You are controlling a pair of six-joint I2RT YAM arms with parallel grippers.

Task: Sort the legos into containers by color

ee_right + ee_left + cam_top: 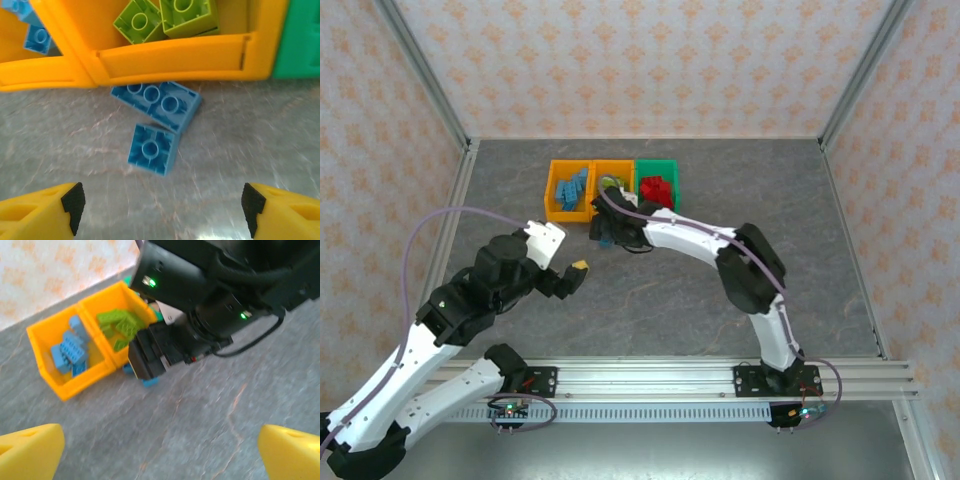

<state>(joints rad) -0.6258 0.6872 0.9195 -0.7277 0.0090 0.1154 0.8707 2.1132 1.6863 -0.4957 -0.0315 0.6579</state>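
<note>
Glossy plastic blue bricks (150,149), smooth plastic orange bin (170,57), matt stone-look tabletop (225,150), bare metal rail (650,372)

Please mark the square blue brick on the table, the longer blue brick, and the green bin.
square blue brick (150,149): right wrist view, centre tube
longer blue brick (151,93): right wrist view, middle tube
green bin (300,40): right wrist view, side wall

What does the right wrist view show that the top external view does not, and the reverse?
Right wrist view: two loose blue legos lie undersides up on the table, beside the orange bin. Top external view: red legos in the green bin, and the open left pincer. Both: that orange bin with lime legos, and the open right pincer.
</note>
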